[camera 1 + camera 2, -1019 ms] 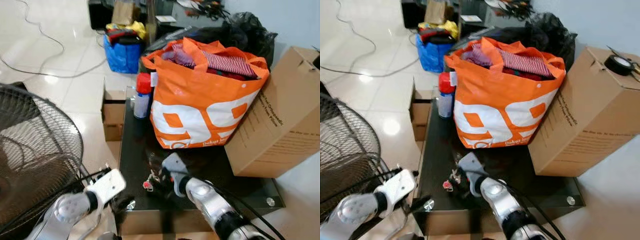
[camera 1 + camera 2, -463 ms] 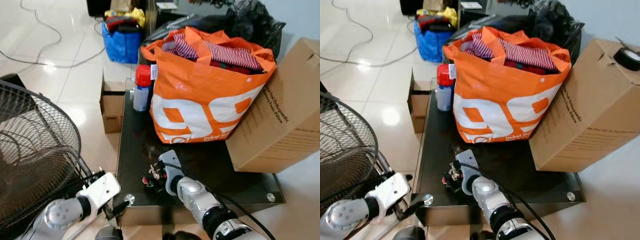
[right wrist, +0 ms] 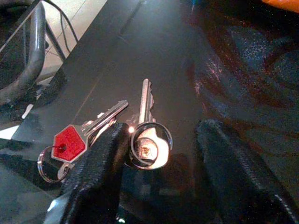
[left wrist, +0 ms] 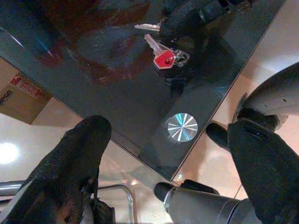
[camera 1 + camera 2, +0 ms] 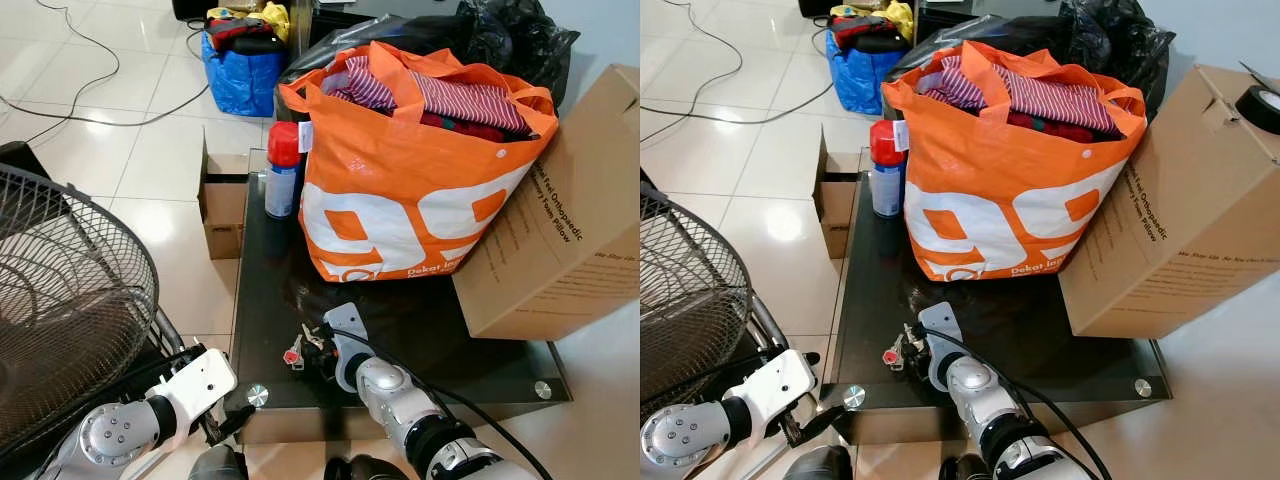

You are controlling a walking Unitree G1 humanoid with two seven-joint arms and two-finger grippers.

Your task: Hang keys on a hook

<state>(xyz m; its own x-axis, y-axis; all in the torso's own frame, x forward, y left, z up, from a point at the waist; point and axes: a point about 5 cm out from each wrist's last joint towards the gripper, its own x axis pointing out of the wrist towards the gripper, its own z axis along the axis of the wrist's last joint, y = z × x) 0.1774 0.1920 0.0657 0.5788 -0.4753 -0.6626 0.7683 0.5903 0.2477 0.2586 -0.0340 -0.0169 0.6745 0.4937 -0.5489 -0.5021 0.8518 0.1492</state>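
Keys (image 3: 100, 135) w/ red tag are lying on the black glass tabletop (image 5: 262, 300) near its front edge, in front of the orange bag (image 5: 410, 190). Right end effector (image 3: 159, 172) is resting over them, fingers apart, one finger touching the key ring, not clamped. Left end effector (image 4: 163, 172) is hanging off the tabletop corner, fingers apart, holding nothing.

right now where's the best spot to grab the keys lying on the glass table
Grip the keys at the silver ring where the blades meet, coming straight down from above. They lie flat on the glass table, and the right gripper already has its open jaws on either side of that ring.
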